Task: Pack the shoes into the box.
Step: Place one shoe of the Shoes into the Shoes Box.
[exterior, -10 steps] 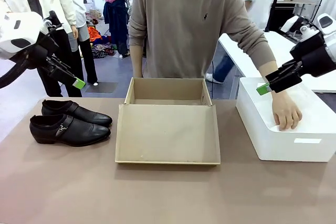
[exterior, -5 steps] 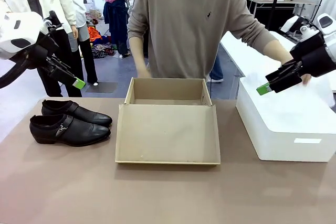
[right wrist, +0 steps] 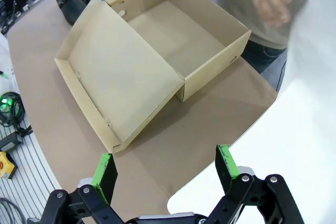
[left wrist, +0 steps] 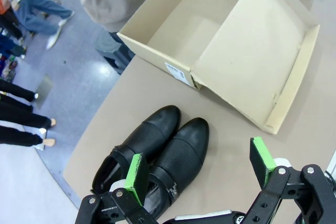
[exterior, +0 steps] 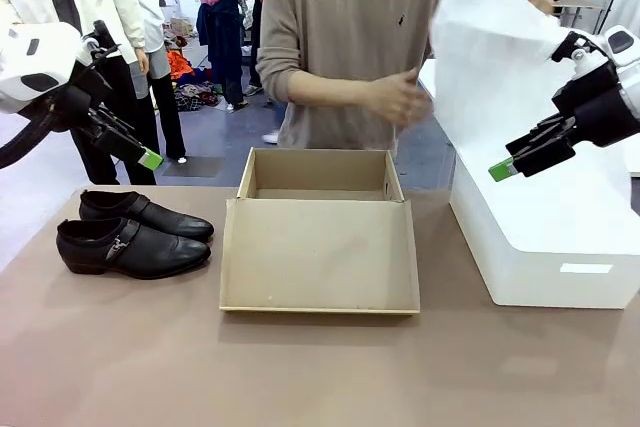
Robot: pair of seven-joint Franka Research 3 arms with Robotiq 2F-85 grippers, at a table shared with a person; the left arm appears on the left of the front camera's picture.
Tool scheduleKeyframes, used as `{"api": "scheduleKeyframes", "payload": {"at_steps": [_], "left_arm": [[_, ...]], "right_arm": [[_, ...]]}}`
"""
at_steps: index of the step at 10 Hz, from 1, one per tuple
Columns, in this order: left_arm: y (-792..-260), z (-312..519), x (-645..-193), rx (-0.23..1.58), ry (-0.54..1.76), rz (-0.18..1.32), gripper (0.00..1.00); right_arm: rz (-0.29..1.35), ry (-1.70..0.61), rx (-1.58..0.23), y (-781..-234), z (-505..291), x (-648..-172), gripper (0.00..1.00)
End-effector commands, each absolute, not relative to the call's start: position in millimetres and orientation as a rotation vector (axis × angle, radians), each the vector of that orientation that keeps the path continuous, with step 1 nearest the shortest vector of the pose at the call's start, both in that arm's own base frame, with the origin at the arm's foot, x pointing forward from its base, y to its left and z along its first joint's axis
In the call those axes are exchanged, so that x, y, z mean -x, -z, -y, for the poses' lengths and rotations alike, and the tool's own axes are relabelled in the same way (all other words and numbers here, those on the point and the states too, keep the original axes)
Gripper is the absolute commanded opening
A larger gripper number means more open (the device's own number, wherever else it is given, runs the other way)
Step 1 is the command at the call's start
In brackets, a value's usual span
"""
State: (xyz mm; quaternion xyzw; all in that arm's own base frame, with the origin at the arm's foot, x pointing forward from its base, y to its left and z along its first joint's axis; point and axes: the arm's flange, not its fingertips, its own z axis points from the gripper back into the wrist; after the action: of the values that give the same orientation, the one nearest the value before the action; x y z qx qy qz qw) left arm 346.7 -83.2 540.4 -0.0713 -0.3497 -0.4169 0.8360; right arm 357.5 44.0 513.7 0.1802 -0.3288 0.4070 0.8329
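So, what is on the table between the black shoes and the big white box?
The open cardboard box, with its lid flap folded down flat on the near side. The front view shows it.

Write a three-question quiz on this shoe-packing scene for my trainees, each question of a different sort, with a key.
1. True or false: the shoes already lie inside the cardboard box.
2. What is the person holding up? A) a white paper sheet B) a shoe C) the box lid
3. Fill in: the left gripper and the right gripper both have their jaws ___.
Key: 1 false; 2 A; 3 open.
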Motion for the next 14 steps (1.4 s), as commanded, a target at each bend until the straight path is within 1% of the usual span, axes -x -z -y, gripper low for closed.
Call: {"api": "scheduleKeyframes", "payload": {"at_steps": [1,14], "left_arm": [[-540.6,83.0,-346.8,0.153,0.883,0.742,1.00],[-540.6,83.0,-346.8,0.153,0.883,0.742,1.00]], "right_arm": [[0.714,-0.887,-0.394,-512.3,-42.3,-360.8,1.00],[0.714,-0.887,-0.394,-512.3,-42.3,-360.8,1.00]]}}
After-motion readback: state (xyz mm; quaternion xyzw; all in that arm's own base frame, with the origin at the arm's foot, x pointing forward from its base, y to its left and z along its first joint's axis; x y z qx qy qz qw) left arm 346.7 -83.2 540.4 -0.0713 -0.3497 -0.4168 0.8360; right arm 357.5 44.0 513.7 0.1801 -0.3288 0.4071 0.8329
